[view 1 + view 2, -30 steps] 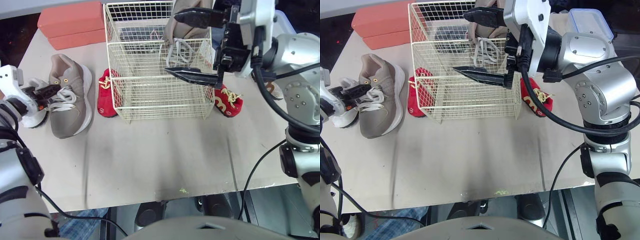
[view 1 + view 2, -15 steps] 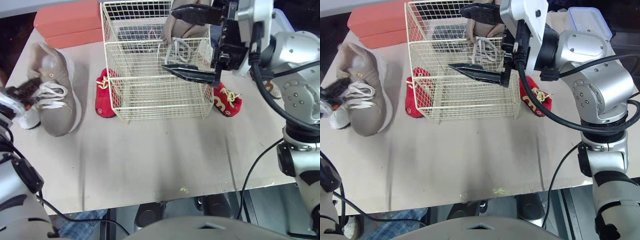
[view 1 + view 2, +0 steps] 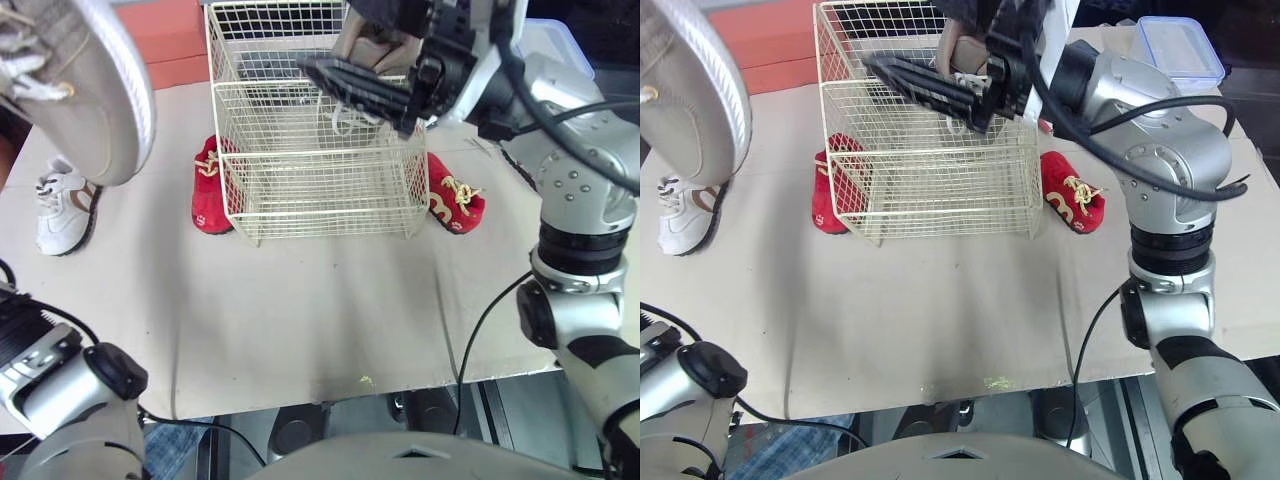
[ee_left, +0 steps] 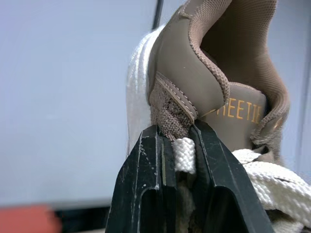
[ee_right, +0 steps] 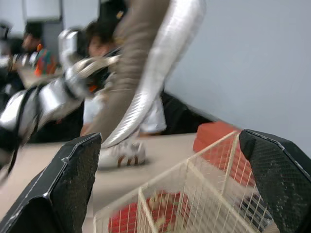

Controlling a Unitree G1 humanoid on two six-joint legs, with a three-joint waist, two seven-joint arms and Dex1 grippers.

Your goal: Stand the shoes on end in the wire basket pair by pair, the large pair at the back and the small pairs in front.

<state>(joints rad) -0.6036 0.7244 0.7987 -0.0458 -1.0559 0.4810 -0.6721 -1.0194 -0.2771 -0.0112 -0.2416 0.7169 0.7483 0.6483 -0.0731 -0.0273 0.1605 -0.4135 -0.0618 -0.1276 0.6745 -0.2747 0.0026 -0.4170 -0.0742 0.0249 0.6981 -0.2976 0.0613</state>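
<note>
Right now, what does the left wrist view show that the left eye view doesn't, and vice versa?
Left wrist view: the left hand shut on the tan shoe at its upper and a lace, with orange lettering inside. Left eye view: the wire basket, one red shoe left of it, another right, a white shoe on the table. Both: the tan shoe, held up in the air.

Bright, even light throughout, with only soft, faint shadows lying on the pale table (image 3: 300, 300).
</note>
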